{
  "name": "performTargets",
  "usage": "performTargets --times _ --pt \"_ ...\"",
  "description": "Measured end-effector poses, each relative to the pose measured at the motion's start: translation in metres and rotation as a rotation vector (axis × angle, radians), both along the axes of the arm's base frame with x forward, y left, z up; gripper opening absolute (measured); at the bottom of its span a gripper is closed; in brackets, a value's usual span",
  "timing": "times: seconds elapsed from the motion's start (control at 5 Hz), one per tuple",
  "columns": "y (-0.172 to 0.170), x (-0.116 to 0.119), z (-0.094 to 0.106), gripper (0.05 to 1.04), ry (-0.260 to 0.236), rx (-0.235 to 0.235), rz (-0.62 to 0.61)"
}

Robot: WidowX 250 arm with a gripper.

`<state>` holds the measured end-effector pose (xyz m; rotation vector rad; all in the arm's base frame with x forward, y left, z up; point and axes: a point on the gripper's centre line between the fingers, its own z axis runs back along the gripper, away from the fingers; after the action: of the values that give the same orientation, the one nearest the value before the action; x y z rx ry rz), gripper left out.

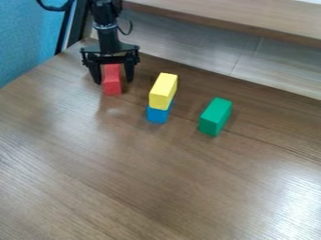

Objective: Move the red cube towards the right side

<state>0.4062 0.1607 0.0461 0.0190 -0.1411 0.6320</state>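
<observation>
At the upper left of the camera view, my gripper (113, 82) hangs low over the table with its fingers open. One finger stands on each side of the red block (112, 88), with a visible gap on the right side. The red block rests on the wooden table, its upper end beneath the gripper's body.
To the right of the red block, a yellow block (163, 91) sits on top of a blue block (158, 115). Farther right stands a green block (215, 116). A raised wooden ledge (232, 21) runs behind the table (138, 183), and a blue surface (25, 37) is at the left.
</observation>
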Motion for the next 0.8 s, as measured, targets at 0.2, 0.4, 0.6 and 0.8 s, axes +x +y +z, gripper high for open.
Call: performTargets --times 0.2,0.4,0.6,0.8 --pt "-0.004 -0.009 -0.014 0.667 0.018 -0.017 -0.009" --pt "-0.013 -0.019 -0.013 0.593 0.025 -0.041 -0.030" --pt "-0.023 -0.031 -0.007 0.593 0.019 -0.049 -0.069" --pt "-0.034 -0.046 0.000 0.593 0.003 -0.061 -0.100"
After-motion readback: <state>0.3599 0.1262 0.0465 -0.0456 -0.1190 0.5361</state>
